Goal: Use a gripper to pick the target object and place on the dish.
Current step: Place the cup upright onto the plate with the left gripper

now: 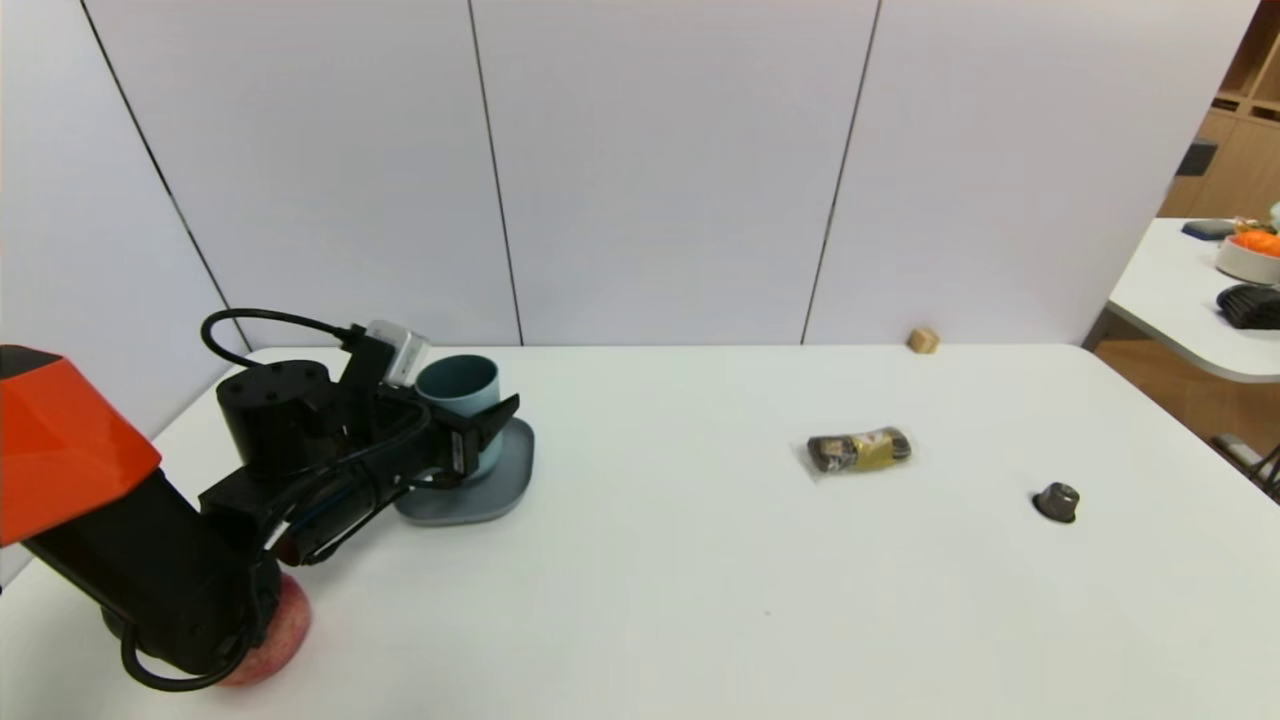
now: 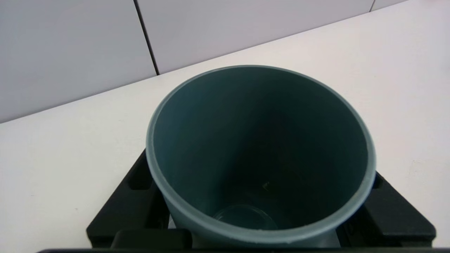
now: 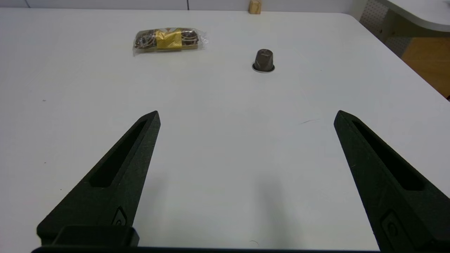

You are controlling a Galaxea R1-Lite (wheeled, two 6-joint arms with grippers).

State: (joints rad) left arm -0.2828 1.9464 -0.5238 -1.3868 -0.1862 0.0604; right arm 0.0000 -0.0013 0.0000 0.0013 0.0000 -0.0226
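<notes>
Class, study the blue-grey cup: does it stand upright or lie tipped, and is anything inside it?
Upright and empty: the cup is held mouth-up just above the dish, and the left wrist view shows its bare bottom.

On the counter [image 1: 650, 600], the cup [image 1: 462, 392] is held over the dish [image 1: 480, 495] at far left, between the left gripper's [image 1: 478, 432] fingers [image 1: 497, 412]. A fruit [image 1: 275, 640] lies nearer, under that arm. The wrapped snack [image 1: 858, 450] lies right of centre, a capsule [image 1: 1057, 500] farther right, and a small block [image 1: 923, 340] sits at the far edge.

Upright blue-grey cup [image 1: 462, 397] is held just above the dark rounded-square dish [image 1: 500, 490].
</notes>
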